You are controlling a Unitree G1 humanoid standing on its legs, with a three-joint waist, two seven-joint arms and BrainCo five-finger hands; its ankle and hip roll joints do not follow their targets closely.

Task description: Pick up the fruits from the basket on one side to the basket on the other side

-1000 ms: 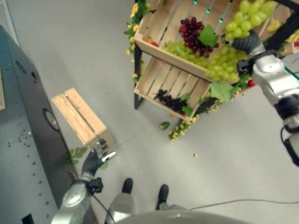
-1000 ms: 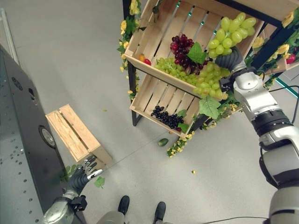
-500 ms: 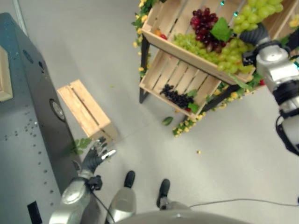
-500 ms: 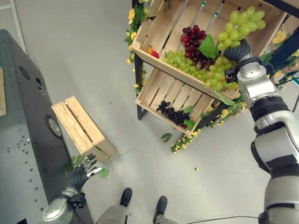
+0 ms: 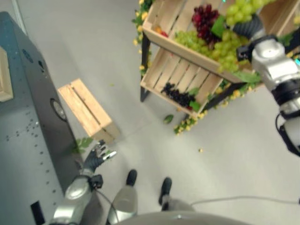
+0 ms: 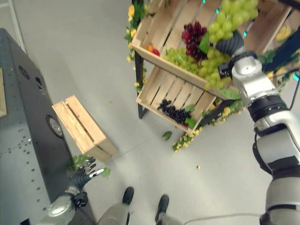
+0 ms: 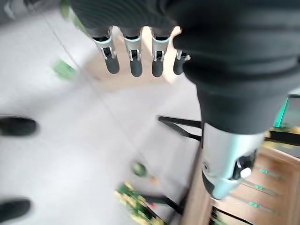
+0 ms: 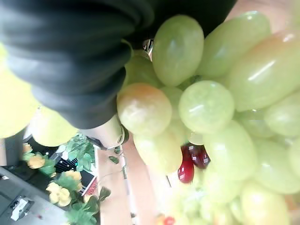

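A bunch of green grapes [image 6: 230, 16] stands above my right hand [image 6: 229, 44], which is shut on it over the right end of the upper wooden crate [image 6: 161, 23]. In the right wrist view the green grapes [image 8: 206, 108] crowd against the hand's dark cover and hide its fingers. Dark red grapes [image 6: 192, 35], more green grapes [image 6: 180, 58] and small red and orange fruits [image 6: 151, 48] lie in that crate. The lower crate [image 6: 161, 89] holds black grapes [image 6: 173, 112]. My left hand [image 6: 82, 173] hangs low at the left, open, with its fingers [image 7: 136, 61] straight over the floor.
A shallow wooden crate [image 6: 82, 126] lies on the floor near my left hand, beside a tall grey cabinet [image 6: 28, 117]. Green leaves [image 6: 77, 161] and a small green fruit [image 6: 166, 136] lie on the floor. Yellow flowers [image 6: 133, 11] trim the stand.
The camera has shifted. My right hand has carried the green grape bunch slightly left over the upper crate. My left hand stays low and open.
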